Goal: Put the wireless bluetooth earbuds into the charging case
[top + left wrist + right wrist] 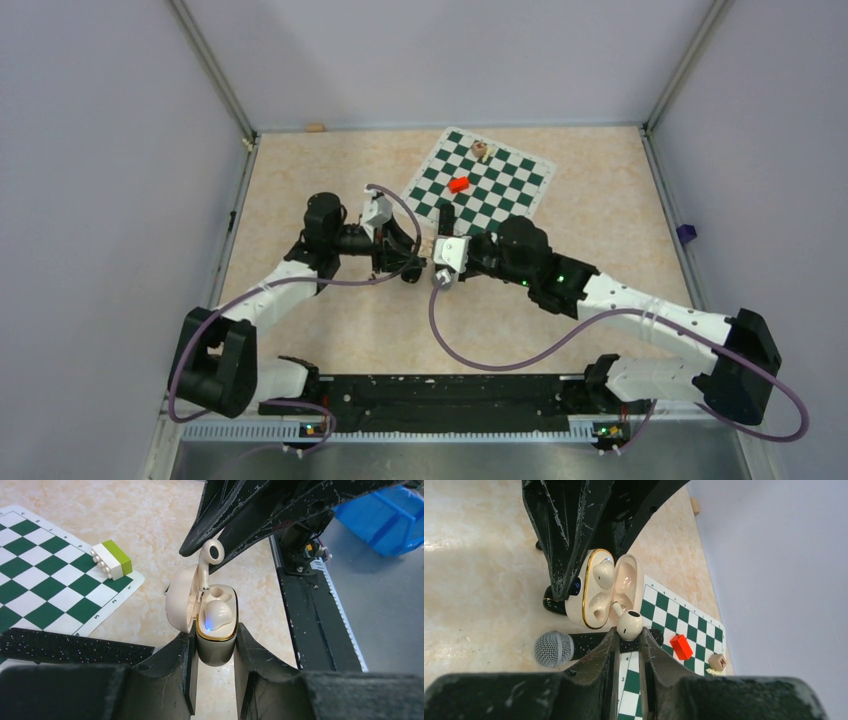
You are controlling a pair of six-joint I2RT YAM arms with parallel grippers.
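My left gripper (215,636) is shut on the off-white charging case (216,652) and holds it upright with its lid (181,602) open. One off-white earbud (218,616) sits in the near slot beside a blue light. The far slot (218,592) is empty. My right gripper (629,632) is shut on a second off-white earbud (629,624), its stem pointing down at the open case (580,611), just above the empty slot (599,607). In the top view both grippers, left (408,268) and right (440,272), meet at the table's middle. The black earbuds are out of view.
A green-and-white chessboard mat (480,185) lies behind the grippers with a red piece (459,184) and a wooden cube (481,151) on it. A microphone (553,649) lies under the case. A white and yellow-green block (111,560) sits at the mat's edge.
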